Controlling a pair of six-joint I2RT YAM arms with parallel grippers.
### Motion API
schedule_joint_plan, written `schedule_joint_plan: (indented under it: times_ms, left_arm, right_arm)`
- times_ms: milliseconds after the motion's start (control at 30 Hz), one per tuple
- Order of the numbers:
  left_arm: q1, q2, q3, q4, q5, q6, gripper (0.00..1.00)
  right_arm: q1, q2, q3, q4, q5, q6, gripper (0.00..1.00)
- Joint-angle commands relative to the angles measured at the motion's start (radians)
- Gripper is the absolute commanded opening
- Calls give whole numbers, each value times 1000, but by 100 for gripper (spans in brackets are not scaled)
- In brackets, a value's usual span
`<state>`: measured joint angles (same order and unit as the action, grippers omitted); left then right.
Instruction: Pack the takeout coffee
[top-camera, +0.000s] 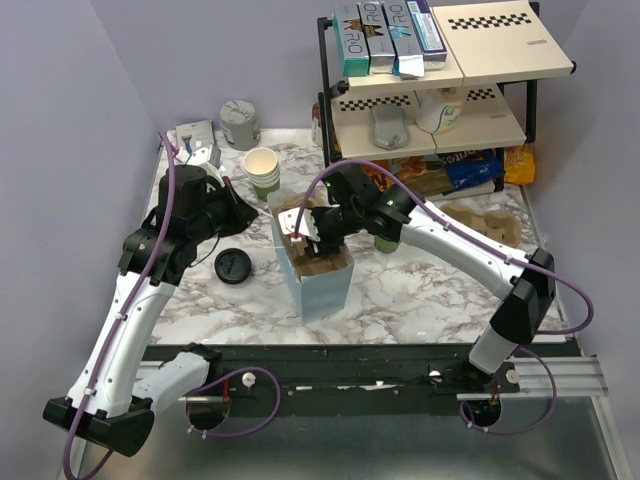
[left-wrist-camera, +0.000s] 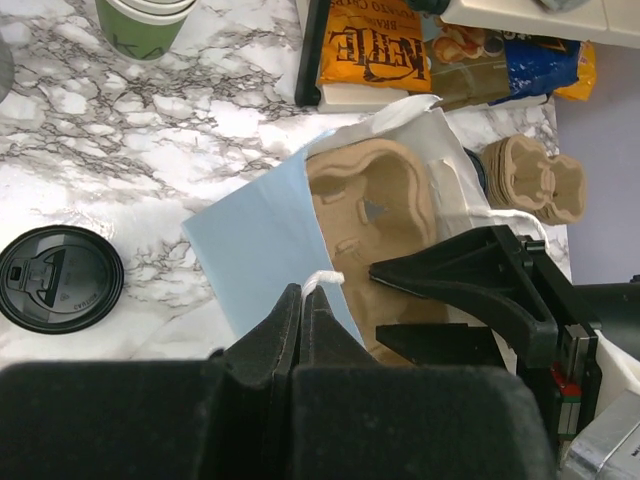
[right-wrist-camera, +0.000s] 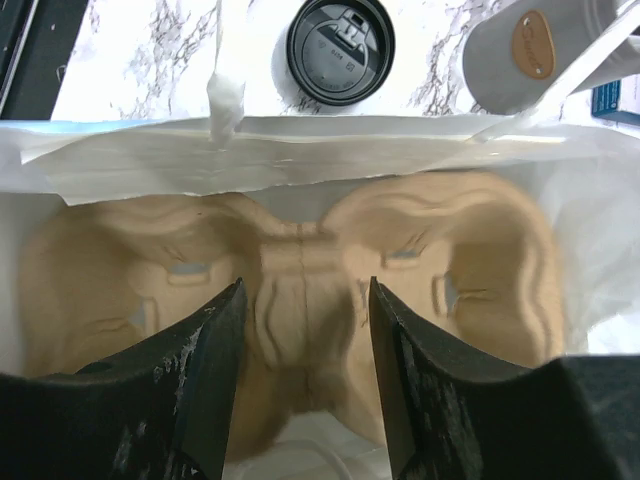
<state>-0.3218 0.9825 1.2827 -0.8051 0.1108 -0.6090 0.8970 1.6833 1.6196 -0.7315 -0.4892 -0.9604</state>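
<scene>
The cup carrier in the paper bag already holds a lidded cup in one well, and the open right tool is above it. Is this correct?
No: the right wrist view shows both wells of the cup carrier empty. It does sit in the paper bag, with the open right tool above it.

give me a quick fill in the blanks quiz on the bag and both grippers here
1. The left gripper is shut on the string handle of the paper ___.
2. The cardboard cup carrier sits ___ the bag.
3. The right gripper, above the carrier, has its jaws ___.
4. The loose lid beside the bag is ___ in colour.
Missing words: bag, inside, open, black.
</scene>
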Motion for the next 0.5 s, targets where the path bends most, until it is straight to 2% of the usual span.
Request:
schedule_joint_plan:
  times_ms: [0, 100, 300, 467]
  left_arm:
    - [4, -19, -6, 35, 41, 25, 0]
    - [4, -18, 1, 27, 24, 28, 0]
    - [6, -12, 6, 21, 16, 28, 0]
    - [6, -11, 1, 20, 12, 32, 0]
  right_arm:
    - [3, 38, 9, -9, 1, 19, 60]
    - [3, 46, -3, -43, 3, 15, 60]
    - [3, 3, -63, 30, -2, 49, 60]
    - [5, -28, -75, 102, 70, 107, 62]
